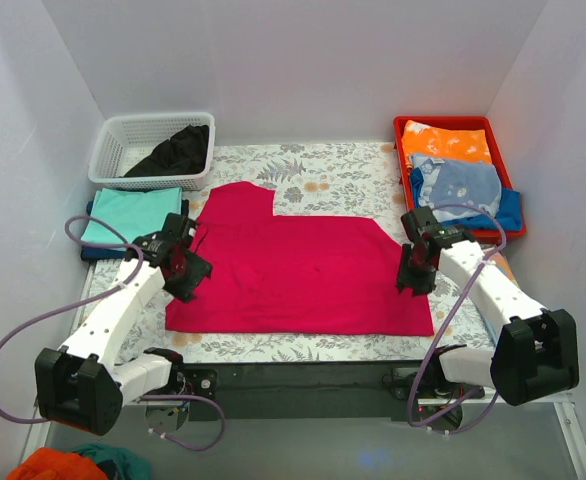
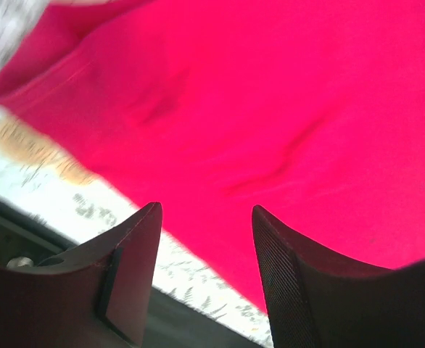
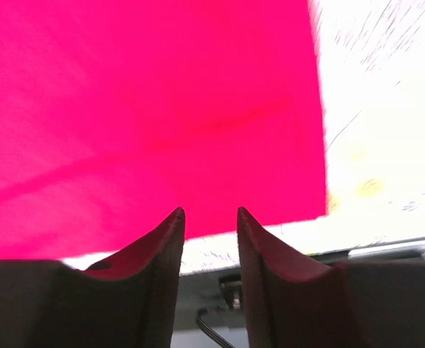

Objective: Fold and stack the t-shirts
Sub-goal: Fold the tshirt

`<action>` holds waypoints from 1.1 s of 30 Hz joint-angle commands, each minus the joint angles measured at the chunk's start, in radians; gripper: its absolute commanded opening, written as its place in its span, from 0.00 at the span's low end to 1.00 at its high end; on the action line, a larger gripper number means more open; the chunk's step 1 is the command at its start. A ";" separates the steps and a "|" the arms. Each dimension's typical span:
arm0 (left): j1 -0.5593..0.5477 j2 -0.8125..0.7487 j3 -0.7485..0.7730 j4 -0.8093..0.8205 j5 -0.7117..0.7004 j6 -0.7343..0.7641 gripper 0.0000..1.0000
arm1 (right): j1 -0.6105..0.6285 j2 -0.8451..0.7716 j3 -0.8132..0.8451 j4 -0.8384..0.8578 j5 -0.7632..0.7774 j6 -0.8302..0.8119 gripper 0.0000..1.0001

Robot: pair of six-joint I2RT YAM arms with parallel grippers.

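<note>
A crimson-red t-shirt (image 1: 293,270) lies partly folded on the floral table cover, a sleeve part sticking out at its back left. My left gripper (image 1: 184,279) hovers over the shirt's left edge, open and empty; its wrist view shows the red cloth (image 2: 256,94) below the spread jaws. My right gripper (image 1: 414,279) hovers over the shirt's right edge, open and empty, above the red cloth (image 3: 147,101). A folded teal t-shirt (image 1: 131,214) lies on a dark blue one at the left. A black t-shirt (image 1: 173,152) lies in the white basket (image 1: 113,150).
A red tray (image 1: 403,135) at the back right holds orange and blue clothes. White walls enclose the table on three sides. Orange and teal cloth (image 1: 68,465) lies off the table at the bottom left. The black front rail (image 1: 303,378) runs between the arm bases.
</note>
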 commanded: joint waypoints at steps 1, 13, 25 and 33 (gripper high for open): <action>0.006 0.082 0.137 0.103 -0.103 0.155 0.51 | 0.004 0.039 0.180 -0.001 0.163 -0.041 0.44; 0.006 0.659 0.574 0.506 -0.148 0.447 0.43 | 0.016 0.254 0.307 0.149 0.086 -0.059 0.42; 0.006 0.930 0.769 0.597 -0.264 0.608 0.40 | 0.125 0.356 0.284 0.301 -0.012 -0.147 0.42; 0.003 0.687 0.480 0.507 -0.213 0.560 0.41 | 0.241 0.409 0.286 0.288 -0.015 -0.155 0.43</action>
